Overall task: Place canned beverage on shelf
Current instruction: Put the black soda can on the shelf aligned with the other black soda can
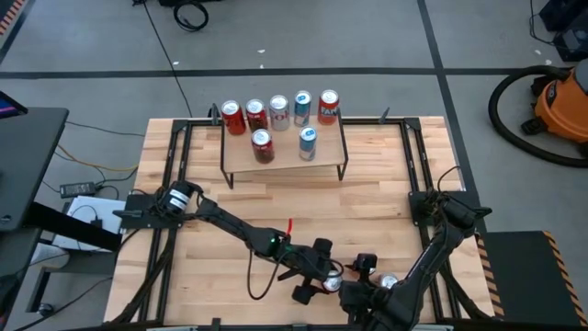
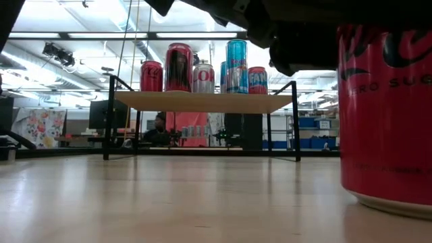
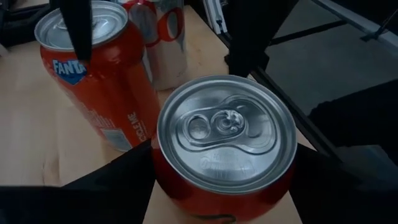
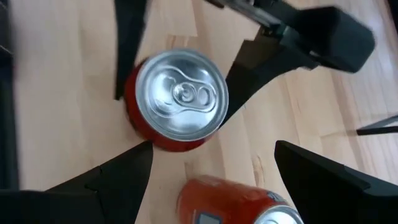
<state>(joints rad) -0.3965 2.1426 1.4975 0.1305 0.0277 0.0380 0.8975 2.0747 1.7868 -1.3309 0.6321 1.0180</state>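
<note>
Worktop (image 1: 367, 211): slatted wood, shelf (image 1: 285, 158) at the far edge with seven cans already on it.
Can (image 3: 225, 149): red one, upright at the near edge, well apart from the shelf.
Left end effector (image 1: 323, 279): fingers closed around that can, gripping it.
Right end effector (image 1: 360, 296): just beside it, open, waiting.
Tip: you'd want to centre the can when squeezing; orange can (image 3: 99, 68) sits close.

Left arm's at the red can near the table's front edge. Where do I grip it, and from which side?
Grip the red can on its curved side wall, around mid-height, bringing the left gripper in at a slant from the side: the can stands upright, lid up, round and even. Close across the sides that face away from the Fanta can, which sits close beside it.
</note>
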